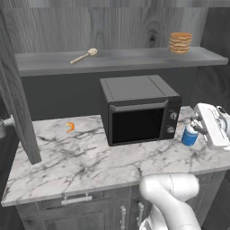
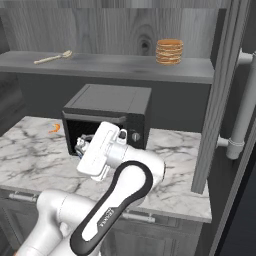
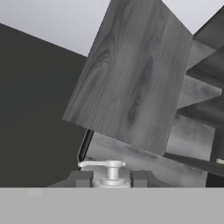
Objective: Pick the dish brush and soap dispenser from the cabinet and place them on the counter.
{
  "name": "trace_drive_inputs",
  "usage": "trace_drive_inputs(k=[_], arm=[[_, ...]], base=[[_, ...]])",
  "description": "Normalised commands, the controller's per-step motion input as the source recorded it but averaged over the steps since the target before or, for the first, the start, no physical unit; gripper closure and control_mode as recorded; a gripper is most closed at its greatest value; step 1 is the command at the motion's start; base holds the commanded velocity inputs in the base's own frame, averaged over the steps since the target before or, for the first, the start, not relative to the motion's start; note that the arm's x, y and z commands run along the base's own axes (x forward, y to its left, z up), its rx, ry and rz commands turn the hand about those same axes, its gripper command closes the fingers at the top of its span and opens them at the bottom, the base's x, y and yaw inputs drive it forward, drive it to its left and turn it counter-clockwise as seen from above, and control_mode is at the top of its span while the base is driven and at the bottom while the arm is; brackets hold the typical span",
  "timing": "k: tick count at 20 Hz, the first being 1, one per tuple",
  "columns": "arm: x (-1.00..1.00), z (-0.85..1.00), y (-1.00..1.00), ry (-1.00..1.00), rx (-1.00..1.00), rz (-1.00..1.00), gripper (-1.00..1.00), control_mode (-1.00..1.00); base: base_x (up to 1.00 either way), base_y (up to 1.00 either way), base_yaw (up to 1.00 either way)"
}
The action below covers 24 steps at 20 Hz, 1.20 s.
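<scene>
Marble runs white with grey veins across the tabletop (image 1: 81, 157), which sits on dark grey drawers beneath an open cabinet (image 1: 112, 27) of dark wood grain. On the cabinet's grey shelf (image 1: 134, 58) the brush (image 1: 83, 56) lies flat near the left end, well apart from a stack of tan discs (image 1: 180, 42) near the right end. A black microwave (image 1: 139, 109) stands on the tabletop toward its back edge, right of the middle. A small orange curl (image 1: 70, 127) lies on the marble to the microwave's left, apart from it.

At the tabletop's right end, just beside the microwave's front right corner, the hand (image 1: 194, 127) is clamped on the dispenser (image 1: 190, 134), a blue bottle held upright by its neck. Whether the bottle's base touches the marble cannot be told. In the hand view the white pump top (image 3: 109, 168) rises between the two dark fingertips (image 3: 81, 178), which press close on either side of it, with an open cabinet door beyond.
</scene>
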Motion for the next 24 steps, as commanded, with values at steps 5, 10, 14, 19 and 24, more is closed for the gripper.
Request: trace_drive_inputs(k=[5, 10, 14, 19, 24], arm=[[0.0, -0.37, -0.07, -0.05, 0.0, 0.01, 1.0, -1.0], [0.0, -0.32, -0.11, -0.04, 0.0, 0.0, 1.0, -1.0], [0.0, -0.17, -0.18, -0.02, 0.0, 0.0, 1.0, -1.0], [0.0, -0.19, -0.15, -0.03, 0.0, 0.0, 1.0, -1.0], [0.0, -0.24, -0.03, -0.04, 0.0, -0.02, 1.0, -1.0]], base=[[0.0, 0.0, 0.0], [0.0, 0.0, 0.0], [0.0, 0.0, 0.0], [0.0, 0.0, 0.0], [0.0, 0.0, 0.0]])
